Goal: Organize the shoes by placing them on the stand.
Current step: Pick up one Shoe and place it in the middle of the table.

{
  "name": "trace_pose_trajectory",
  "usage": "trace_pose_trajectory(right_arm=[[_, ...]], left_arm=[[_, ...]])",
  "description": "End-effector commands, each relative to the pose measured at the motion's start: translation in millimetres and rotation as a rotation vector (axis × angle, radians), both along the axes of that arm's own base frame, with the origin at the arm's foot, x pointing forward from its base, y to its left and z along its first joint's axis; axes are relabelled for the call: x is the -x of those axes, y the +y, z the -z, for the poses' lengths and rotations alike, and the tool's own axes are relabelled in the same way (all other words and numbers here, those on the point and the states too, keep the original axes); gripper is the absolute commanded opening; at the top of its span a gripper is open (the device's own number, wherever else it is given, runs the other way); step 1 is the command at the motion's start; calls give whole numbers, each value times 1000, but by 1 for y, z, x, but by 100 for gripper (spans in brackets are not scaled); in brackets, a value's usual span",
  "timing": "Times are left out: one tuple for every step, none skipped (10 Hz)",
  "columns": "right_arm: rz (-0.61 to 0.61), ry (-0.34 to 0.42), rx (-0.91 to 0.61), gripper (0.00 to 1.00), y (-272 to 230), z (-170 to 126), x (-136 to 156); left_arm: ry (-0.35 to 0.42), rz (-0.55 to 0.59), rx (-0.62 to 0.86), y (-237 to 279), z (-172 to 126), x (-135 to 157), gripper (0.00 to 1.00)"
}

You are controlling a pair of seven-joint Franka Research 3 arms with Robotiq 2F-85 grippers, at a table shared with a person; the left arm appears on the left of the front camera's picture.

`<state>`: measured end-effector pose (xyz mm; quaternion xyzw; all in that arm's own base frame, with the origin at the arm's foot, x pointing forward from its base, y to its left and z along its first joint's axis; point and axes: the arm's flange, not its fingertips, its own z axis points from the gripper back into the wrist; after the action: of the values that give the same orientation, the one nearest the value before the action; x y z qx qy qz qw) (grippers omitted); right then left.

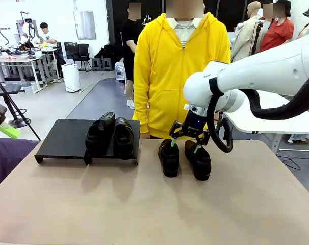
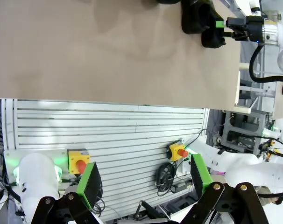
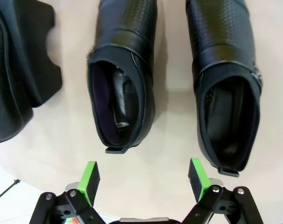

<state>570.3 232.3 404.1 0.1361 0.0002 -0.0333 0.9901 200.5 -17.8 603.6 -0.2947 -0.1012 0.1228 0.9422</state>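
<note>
Two black shoes [image 1: 100,133] [image 1: 124,137] rest side by side on the right platform of the black stand [image 1: 62,140]. Another pair [image 1: 169,157] [image 1: 198,160] stands on the table, heels toward me. My right gripper [image 1: 184,145] hovers open just behind their heels, with nothing between its fingers. The right wrist view looks down into the left shoe [image 3: 125,84] and the right shoe [image 3: 225,93], with the right gripper [image 3: 144,177] between and behind the two heels. My left gripper [image 2: 144,179] is open and empty, off the table's left side.
A person in a yellow hoodie [image 1: 180,76] stands at the far edge, behind the loose pair. The stand's left platform [image 1: 65,138] is bare. The stand's corner [image 3: 34,65] lies left of the right gripper. Bare tabletop [image 1: 144,204] stretches across the front.
</note>
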Motion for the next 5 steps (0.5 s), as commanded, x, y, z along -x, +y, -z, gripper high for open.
trace_pose_trajectory(right_arm=[[-53, 24, 86, 100, 16, 8, -23], [-66, 28, 84, 100, 17, 6, -30], [-68, 52, 100, 100, 17, 9, -40], [-83, 86, 102, 100, 21, 14, -46], [-91, 94, 100, 100, 22, 18, -50]], left_arm=[[-4, 16, 4, 3, 0, 1, 100], [-4, 16, 4, 3, 0, 1, 100], [-4, 16, 4, 3, 0, 1, 100], [-4, 16, 4, 3, 0, 1, 100], [-4, 16, 4, 3, 0, 1, 100]])
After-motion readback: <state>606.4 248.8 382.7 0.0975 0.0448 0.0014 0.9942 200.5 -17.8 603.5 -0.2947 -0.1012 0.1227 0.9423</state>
